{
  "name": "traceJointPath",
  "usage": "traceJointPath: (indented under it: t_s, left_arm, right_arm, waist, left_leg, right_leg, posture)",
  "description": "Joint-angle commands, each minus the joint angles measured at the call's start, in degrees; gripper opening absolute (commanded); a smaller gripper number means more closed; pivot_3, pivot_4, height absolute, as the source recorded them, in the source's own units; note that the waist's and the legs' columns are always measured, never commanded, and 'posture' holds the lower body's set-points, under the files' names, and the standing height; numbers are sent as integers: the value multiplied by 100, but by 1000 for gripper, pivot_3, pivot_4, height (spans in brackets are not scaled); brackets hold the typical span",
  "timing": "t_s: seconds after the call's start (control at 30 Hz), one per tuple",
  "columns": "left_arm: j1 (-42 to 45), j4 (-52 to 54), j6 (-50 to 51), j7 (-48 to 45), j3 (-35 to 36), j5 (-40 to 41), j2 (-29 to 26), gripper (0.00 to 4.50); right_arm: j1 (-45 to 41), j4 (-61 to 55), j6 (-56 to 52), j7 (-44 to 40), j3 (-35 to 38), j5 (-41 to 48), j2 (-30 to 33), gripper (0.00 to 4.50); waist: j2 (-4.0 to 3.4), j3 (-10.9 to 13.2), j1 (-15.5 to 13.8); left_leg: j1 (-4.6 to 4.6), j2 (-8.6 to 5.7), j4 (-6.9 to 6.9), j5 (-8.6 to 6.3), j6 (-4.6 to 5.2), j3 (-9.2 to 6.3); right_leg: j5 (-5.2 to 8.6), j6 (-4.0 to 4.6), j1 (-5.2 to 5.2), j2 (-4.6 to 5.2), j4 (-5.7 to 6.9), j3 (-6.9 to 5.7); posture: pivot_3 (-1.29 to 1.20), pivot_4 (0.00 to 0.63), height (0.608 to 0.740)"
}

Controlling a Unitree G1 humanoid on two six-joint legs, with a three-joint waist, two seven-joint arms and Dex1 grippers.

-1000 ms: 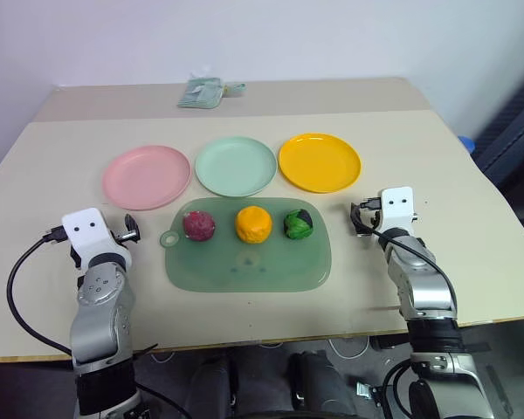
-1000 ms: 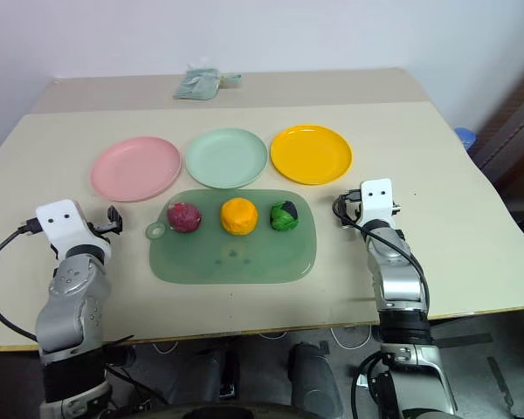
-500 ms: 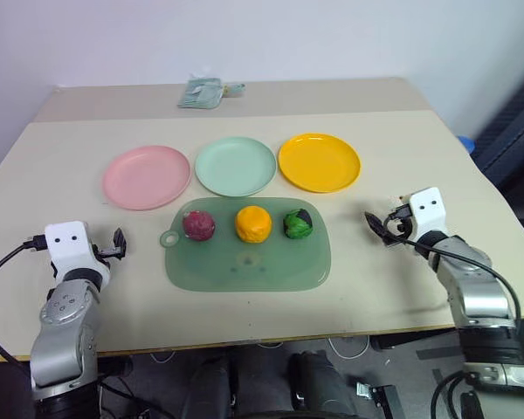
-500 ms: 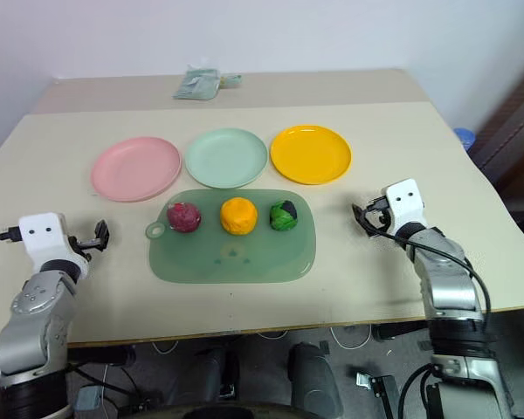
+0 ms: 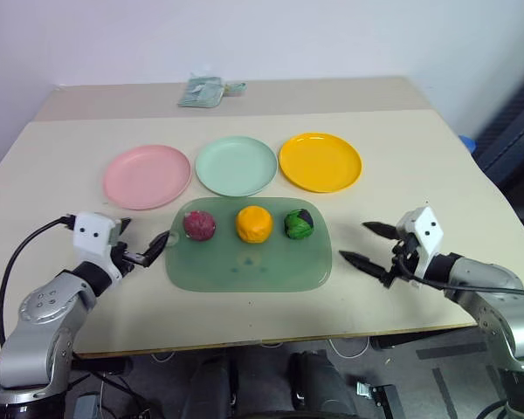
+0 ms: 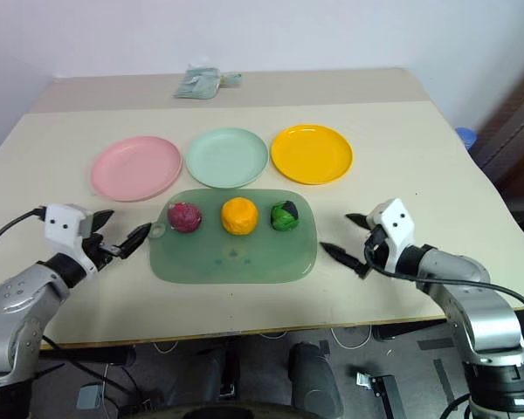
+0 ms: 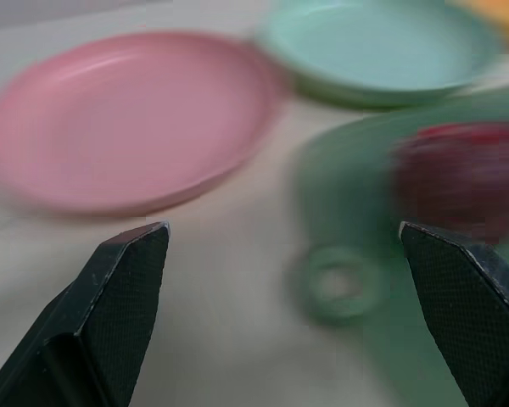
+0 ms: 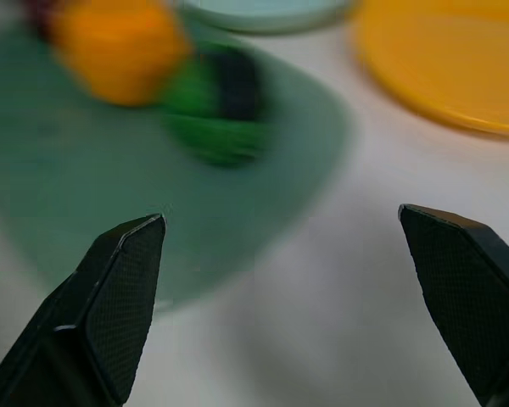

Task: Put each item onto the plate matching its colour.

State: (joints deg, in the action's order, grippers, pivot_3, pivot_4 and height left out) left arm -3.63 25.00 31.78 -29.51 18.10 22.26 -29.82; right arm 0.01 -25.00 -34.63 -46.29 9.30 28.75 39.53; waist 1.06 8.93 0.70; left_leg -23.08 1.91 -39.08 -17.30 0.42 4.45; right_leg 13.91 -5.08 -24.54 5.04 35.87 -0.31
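Three balls lie in a row on the translucent green board (image 5: 244,266): the maroon ball (image 5: 198,224), the orange ball (image 5: 253,223) and the green ball with dark patches (image 5: 299,224). Behind the board stand the pink plate (image 5: 147,176), the mint green plate (image 5: 236,166) and the yellow-orange plate (image 5: 320,161), all bare. My left gripper (image 5: 144,245) is open, just left of the board's ring handle (image 7: 339,292), pointing at the maroon ball (image 7: 462,174). My right gripper (image 5: 365,243) is open right of the board, aimed toward the green ball (image 8: 216,106).
A folded pale green cloth (image 5: 203,92) lies at the table's far edge. The table's near edge runs just below both arms. Bare tabletop lies left of the pink plate and right of the yellow-orange plate.
Both grippers have swung from pointing up the table to pointing inward at the board. The left one moved right toward the board's handle; the right one drew back toward the near edge. The balls stayed put.
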Motion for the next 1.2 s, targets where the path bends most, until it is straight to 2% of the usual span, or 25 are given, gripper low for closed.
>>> traceJointPath:
  t_s: [0.03, 0.37, 0.77, 0.87, 0.97, 1.2]
  left_arm:
    - [230, 65, -135, -26, -230, -15, -24, 4435]
    - [837, -508, -232, 85, -1134, -512, 100, 4435]
    - [1220, -877, -224, 197, -1557, -731, 361, 4435]
    - [1221, -912, -244, 184, -1554, -738, 376, 3616]
    - [1252, -941, -243, 225, -1552, -764, 410, 2213]
    - [1177, -852, -247, 469, -1287, -761, 497, 2213]
  right_arm:
    - [24, -561, -260, 22, -134, 257, 66, 4500]
    - [61, -838, -278, 312, -437, 252, -135, 4500]
    - [64, -772, -52, 424, -646, 122, -229, 4500]
    - [52, -768, -23, 450, -684, 111, -244, 4500]
    - [29, -726, 47, 383, -667, 131, -232, 4500]
    - [-120, -699, 235, 296, -616, 260, -334, 4500]
  waist:
    - [1, 0, -4]
    - [1, 0, -18]
    - [3, 1, -10]
    - [2, 1, -14]
    - [2, 1, -16]
    - [3, 1, -15]
  left_leg:
    - [0, 0, 0, 0, 0, 0]
    - [-22, -7, 1, -2, 4, -2]
    - [-23, -9, -1, -3, 8, -3]
    - [-22, -8, -1, -3, 8, -4]
    - [-22, -6, -3, -3, 8, -5]
    - [-21, -6, -6, -3, 8, -6]
  right_leg:
    - [0, 0, 0, 0, -1, 0]
    - [0, -1, -4, -2, -27, -6]
    - [-2, -3, 0, -17, -31, -11]
    - [-2, -4, 0, -22, -30, -11]
    - [-3, -6, 0, -26, -28, -11]
    - [-7, -13, 1, -28, -27, -10]
  posture:
    - [0, 150, 740]
    - [0, 150, 740]
    - [0, 150, 740]
    - [0, 150, 740]
    - [0, 150, 740]
    - [0, 150, 740]
